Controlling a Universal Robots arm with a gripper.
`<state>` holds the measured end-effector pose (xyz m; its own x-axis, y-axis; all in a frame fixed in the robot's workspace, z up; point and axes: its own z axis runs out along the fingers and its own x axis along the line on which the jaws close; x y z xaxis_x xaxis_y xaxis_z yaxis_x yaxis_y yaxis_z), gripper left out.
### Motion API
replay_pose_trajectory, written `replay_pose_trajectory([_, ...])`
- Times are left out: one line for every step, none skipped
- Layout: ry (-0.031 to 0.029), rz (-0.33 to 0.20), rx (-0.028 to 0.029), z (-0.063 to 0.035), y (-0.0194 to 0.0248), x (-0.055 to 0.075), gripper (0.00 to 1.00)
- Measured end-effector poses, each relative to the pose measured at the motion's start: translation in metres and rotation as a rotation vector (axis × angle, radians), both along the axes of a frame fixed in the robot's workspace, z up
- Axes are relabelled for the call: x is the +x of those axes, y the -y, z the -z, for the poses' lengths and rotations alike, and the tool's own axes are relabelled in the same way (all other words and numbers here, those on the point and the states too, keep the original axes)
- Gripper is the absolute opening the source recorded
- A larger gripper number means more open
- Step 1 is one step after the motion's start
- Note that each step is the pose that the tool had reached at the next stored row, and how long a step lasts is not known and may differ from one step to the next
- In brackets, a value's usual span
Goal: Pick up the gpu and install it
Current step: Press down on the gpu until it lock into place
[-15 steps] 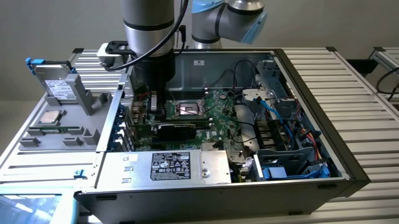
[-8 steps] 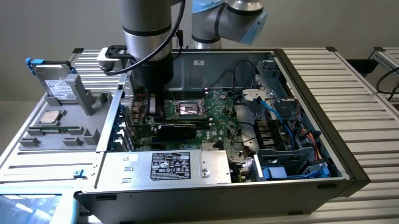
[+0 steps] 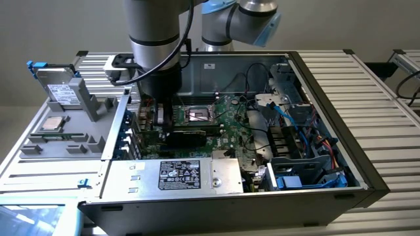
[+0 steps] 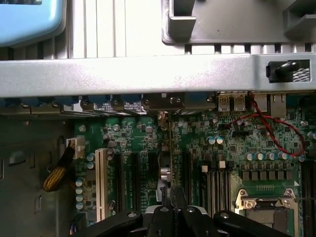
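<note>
Case top: we see the computer case (image 3: pixel 328 147) lying open — access is from above.
Over the motherboard (image 4: pixel 222 143): the arm (image 3: pixel 154 44) fills the room on the exterior view's left.
Cables (image 3: pixel 262 123): these crowd the exterior view's right of the case.
Rear wall (image 4: pixel 148 74): it closes off the card slots — the upright gpu (image 4: pixel 169 148) stands between neighbouring slots.

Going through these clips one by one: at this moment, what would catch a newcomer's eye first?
The robot arm plunging into the open computer case stands out first, its hand low over the green motherboard. In the wrist view the hand is shut on the gpu, held edge-on above the expansion slots. To the exterior view's left of the case, a grey parts tray holds a hard drive upright.
</note>
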<state>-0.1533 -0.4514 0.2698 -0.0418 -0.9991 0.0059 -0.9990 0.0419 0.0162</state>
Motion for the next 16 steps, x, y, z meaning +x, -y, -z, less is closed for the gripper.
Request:
replay_pose_trajectory([-0.0005, 0.000, -0.0011, 0.0014, 0.0000, 0.000, 0.12])
replay_pose_trajectory([-0.0011, 0.001, -0.0018, 0.0028, 0.0000, 0.000, 0.12])
replay_pose_trajectory([0.0001, 0.001, -0.0005, 0.0051, -0.0002, 0.000, 0.12])
replay_pose_trajectory([-0.0001, 0.002, -0.0005, 0.0066, -0.0004, 0.000, 0.12])
replay_pose_trajectory([-0.0003, 0.002, -0.0005, 0.0069, -0.0006, 0.000, 0.12])
replay_pose_trajectory([-0.0003, 0.002, 0.0001, 0.0050, -0.0009, 0.000, 0.12])
replay_pose_trajectory([0.0005, 0.003, 0.0018, 0.0015, -0.0014, 0.000, 0.12])
replay_pose_trajectory([0.0002, 0.004, 0.0002, -0.0036, -0.0017, 0.000, 0.12])
replay_pose_trajectory([-0.0001, 0.004, -0.0004, -0.0083, -0.0017, 0.001, 0.12])
replay_pose_trajectory([0.0001, 0.004, -0.0002, -0.0127, -0.0019, 0.002, 0.12])
replay_pose_trajectory([-0.0006, 0.004, -0.0004, -0.0156, -0.0020, 0.004, 0.12])
replay_pose_trajectory([-0.0014, 0.004, -0.0001, -0.0165, -0.0020, 0.008, 0.12])
replay_pose_trajectory([-0.0023, 0.004, -0.0004, -0.0167, -0.0019, 0.012, 0.12])
replay_pose_trajectory([-0.0036, 0.004, -0.0003, -0.0166, -0.0020, 0.016, 0.12])
replay_pose_trajectory([-0.0052, 0.004, -0.0006, -0.0167, -0.0019, 0.020, 0.12])
replay_pose_trajectory([-0.0071, 0.004, -0.0006, -0.0166, -0.0019, 0.024, 0.12])
